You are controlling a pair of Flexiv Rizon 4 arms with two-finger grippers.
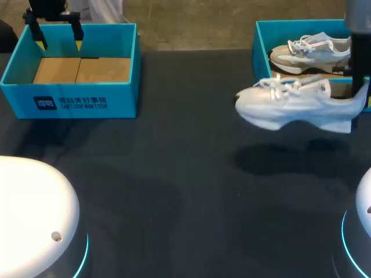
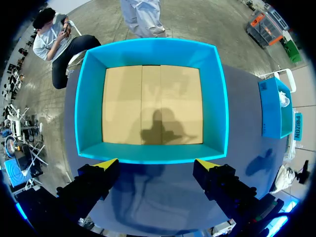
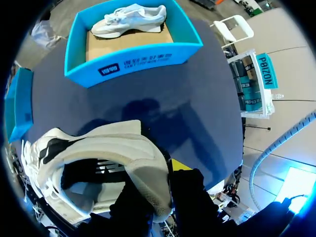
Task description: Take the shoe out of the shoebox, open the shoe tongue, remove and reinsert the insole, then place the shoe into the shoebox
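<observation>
Right gripper [image 3: 165,181] is pinched tight on the heel of the white lace-up sneaker [image 1: 293,105], which sticks out sideways from it above the dark table [image 1: 174,191], blue cardboard shoebox [image 1: 259,46] just behind.

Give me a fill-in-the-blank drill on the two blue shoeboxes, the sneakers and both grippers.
1. The right gripper grips the lifted white lace-up sneaker by its ____ end.
2. The blue cardboard shoebox beneath the left gripper contains ____ shoes.
3. The other blue shoebox holds ____ grey-and-white sneaker.
4. The left gripper is ____, touching nothing.
Missing words: heel; no; one; open.
</observation>
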